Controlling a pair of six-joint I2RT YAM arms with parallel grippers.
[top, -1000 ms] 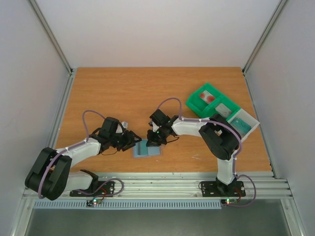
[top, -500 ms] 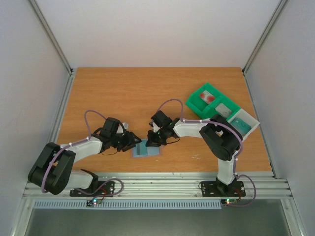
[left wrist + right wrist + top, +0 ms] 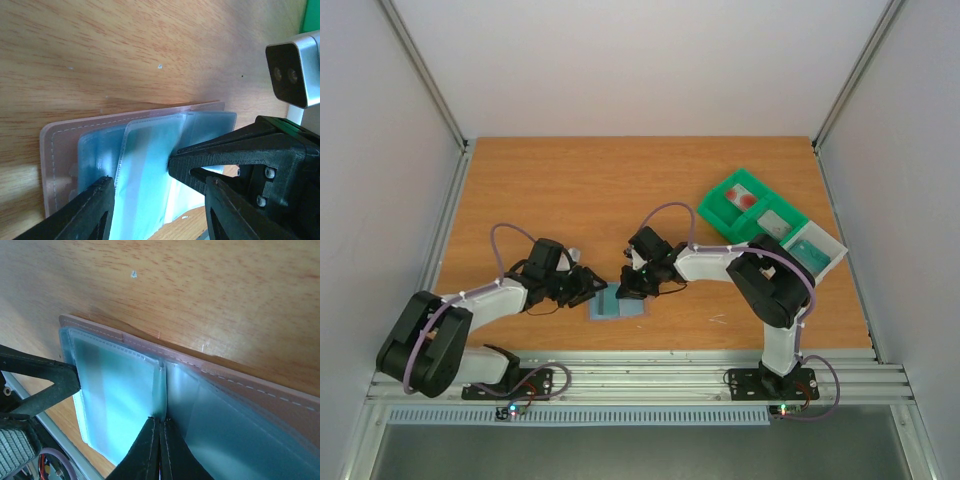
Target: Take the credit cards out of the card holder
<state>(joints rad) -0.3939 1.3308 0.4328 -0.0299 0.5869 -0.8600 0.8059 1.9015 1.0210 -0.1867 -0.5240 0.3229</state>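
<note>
The card holder [image 3: 620, 307] lies spread open on the table [image 3: 570, 190], between the two arms and near its front edge, with the blue inside facing up. My right gripper [image 3: 160, 422] has its jaws pressed together on the thin edge of a clear blue sleeve, and the tip is planted on the centre fold. My left gripper [image 3: 596, 290] has its jaws about halfway apart, holding nothing, low over the left panel. What worries me most is how crowded it is. The two sets of fingers nearly touch over the same panel, so a small reach from either arm could knock them together. The pockets look like slick clear plastic. If the left jaws close on the sleeve instead of a card edge, I expect the whole holder to lift or drag and slide out from under the right tip. That tip covers only a narrow spot, so it could also skid along the fold. I cannot tell whether a card is in these pockets, so a pinch may come up with nothing. The green and white trays to the right hold red, grey and teal patches, too small to tell what they are. I find no brand, label or writing readable anywhere, only the stitching along the holder's edge.
</note>
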